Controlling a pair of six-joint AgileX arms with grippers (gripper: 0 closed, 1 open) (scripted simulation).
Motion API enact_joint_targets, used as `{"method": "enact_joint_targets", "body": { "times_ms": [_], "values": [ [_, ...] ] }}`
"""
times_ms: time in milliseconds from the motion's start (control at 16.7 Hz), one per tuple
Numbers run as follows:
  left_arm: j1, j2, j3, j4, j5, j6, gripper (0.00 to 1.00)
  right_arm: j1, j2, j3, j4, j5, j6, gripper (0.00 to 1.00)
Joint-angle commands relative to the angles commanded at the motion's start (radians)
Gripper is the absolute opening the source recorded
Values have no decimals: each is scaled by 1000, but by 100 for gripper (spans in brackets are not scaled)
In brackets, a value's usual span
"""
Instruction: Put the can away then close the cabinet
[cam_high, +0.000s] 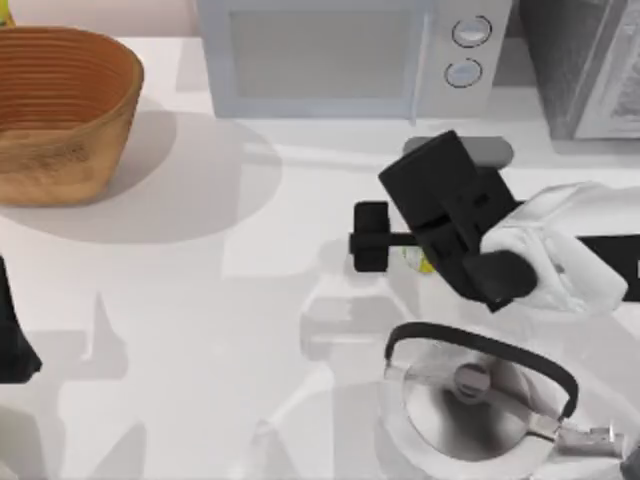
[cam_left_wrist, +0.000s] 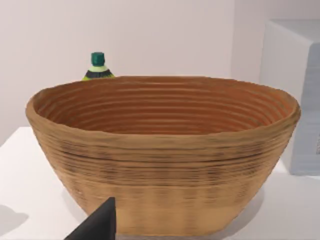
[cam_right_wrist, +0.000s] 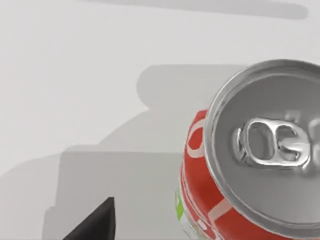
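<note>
The can (cam_right_wrist: 260, 150) stands upright on the white table, with a silver top and pull tab, a red band with white lettering and a green base. In the top view only a yellow-green sliver of the can (cam_high: 417, 262) peeks out under my right arm's wrist. My right gripper (cam_high: 369, 237) hovers above and just left of it, open, with nothing between its fingers; one dark fingertip (cam_right_wrist: 97, 222) shows beside the can. The grey cabinet (cam_high: 580, 65) sits at the back right corner, and I cannot tell whether its door is open. My left gripper (cam_high: 12, 335) is parked at the left edge, open.
A steel kettle (cam_high: 470, 400) with a black handle stands just in front of the can. A white microwave (cam_high: 330, 55) with two knobs sits at the back centre. A wicker basket (cam_high: 60, 110) stands at the back left, with a green-capped bottle (cam_left_wrist: 98, 67) behind it.
</note>
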Motion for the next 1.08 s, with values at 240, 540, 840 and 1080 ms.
{"method": "enact_joint_targets", "body": {
  "times_ms": [240,540,840,1080],
  "values": [
    [0,0,0,0,0,0,100,-40,132,46,91,-22,-35,100],
    [0,0,0,0,0,0,100,-64,187,69,140,-36,-55,100],
    [0,0,0,0,0,0,100,-64,187,69,140,-36,-55,70],
    [0,0,0,0,0,0,100,-64,187,69,140,-36,-55,40]
  ]
}}
